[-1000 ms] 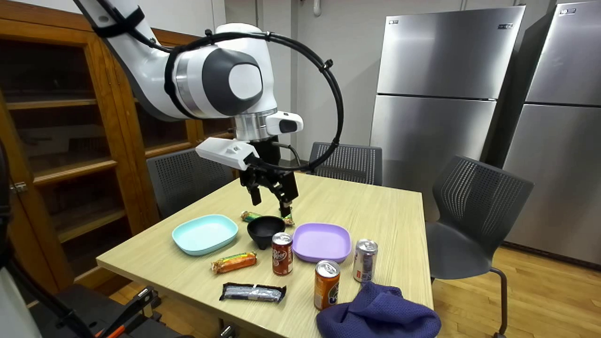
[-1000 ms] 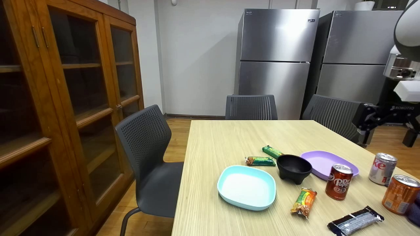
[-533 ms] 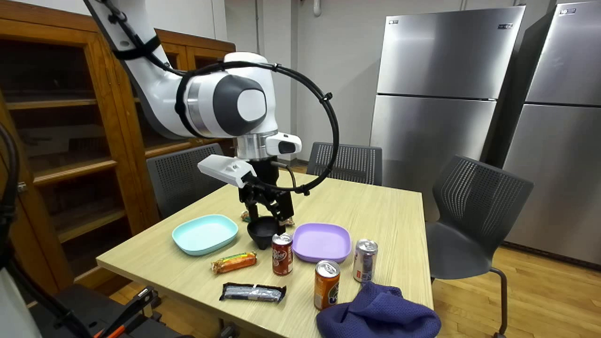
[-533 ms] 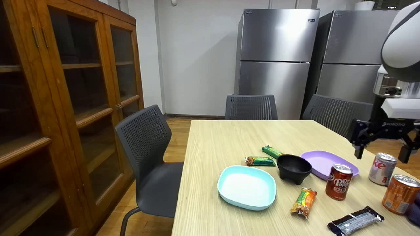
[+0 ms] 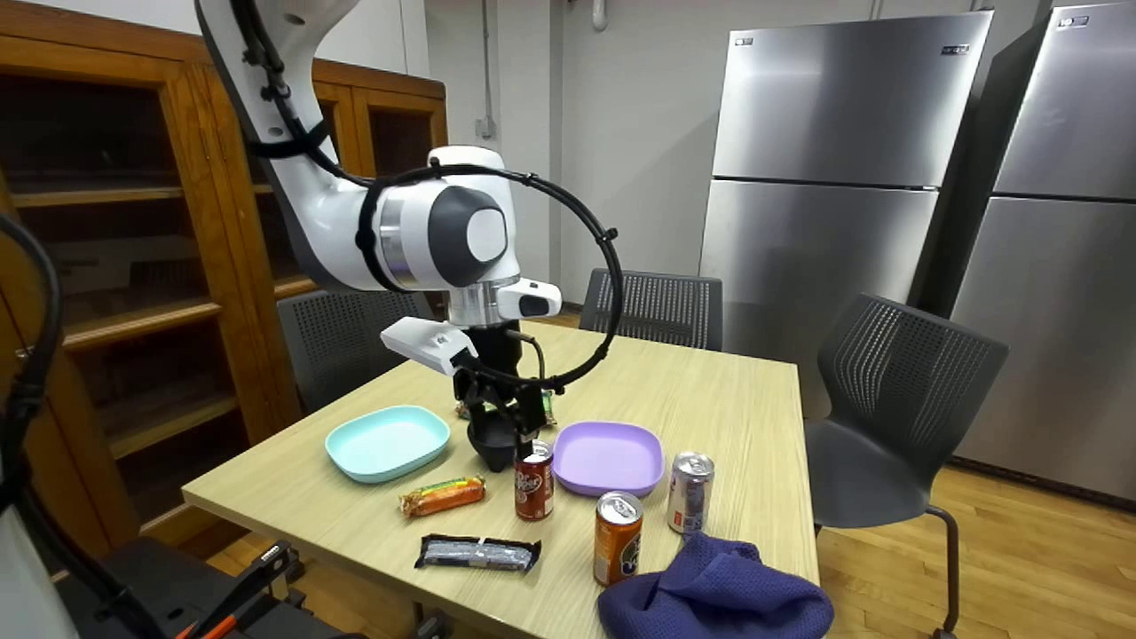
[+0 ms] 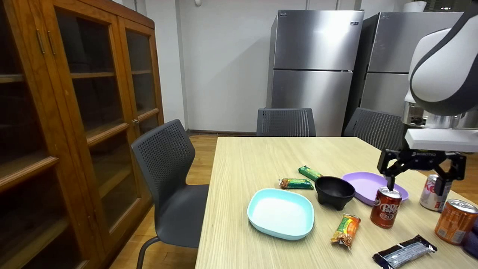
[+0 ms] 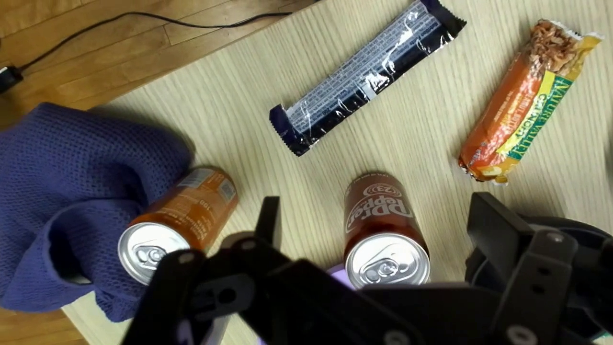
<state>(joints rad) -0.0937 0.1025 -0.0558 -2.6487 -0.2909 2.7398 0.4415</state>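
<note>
The gripper (image 6: 415, 189) hangs at the lower right of the frame in an exterior view, jaws spread wide, nothing pinched. Nearest thing: the Dr Pepper can (image 7: 383, 211), just right of centre in the lower half of the wrist view, in the span between the two fingers (image 7: 498, 230). Bare table (image 7: 311, 206) shows on either side of it there. In an exterior view one fingertip overlaps the lid (image 6: 388, 192); contact cannot be told.

Step in hand, as judged: lining up over the can. The next move seems to call for a little centring, since the can sits closer to the finger at the wrist view's right, then a straight descent with the jaws kept spread. The black bowl (image 6: 335, 190), close by that same finger, looks like the tight spot.

Can stands upright, lid up, long axis vertical. In the wrist view that axis runs down the frame from base to lid, leaning slightly right toward the lower edge; lettering reads upside down. In an exterior view, lower right, the lettering reads right way up and faces the camera.
</note>
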